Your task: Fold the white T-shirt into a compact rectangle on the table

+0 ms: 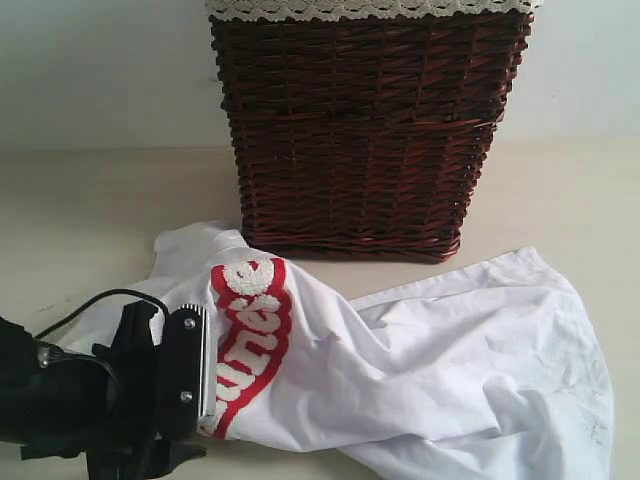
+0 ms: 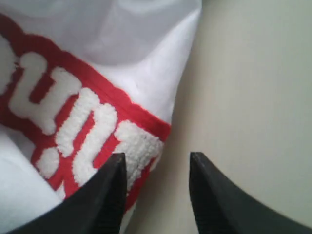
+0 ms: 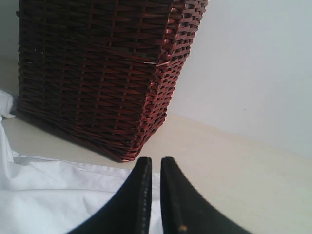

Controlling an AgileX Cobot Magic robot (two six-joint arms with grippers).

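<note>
The white T-shirt lies crumpled on the table in front of the basket, its red-outlined lettering bunched at the left. My left gripper is open at the shirt's edge. One finger is over the lettering and the other is over bare table. The left arm's black wrist shows at the bottom left of the exterior view. My right gripper is shut, with only a thin slit between its fingers. It sits above the shirt's hem and is out of the exterior view.
A tall dark brown wicker basket with a lace-trimmed liner stands behind the shirt, touching its upper fold. It fills much of the right wrist view as well. A pale wall rises behind the table.
</note>
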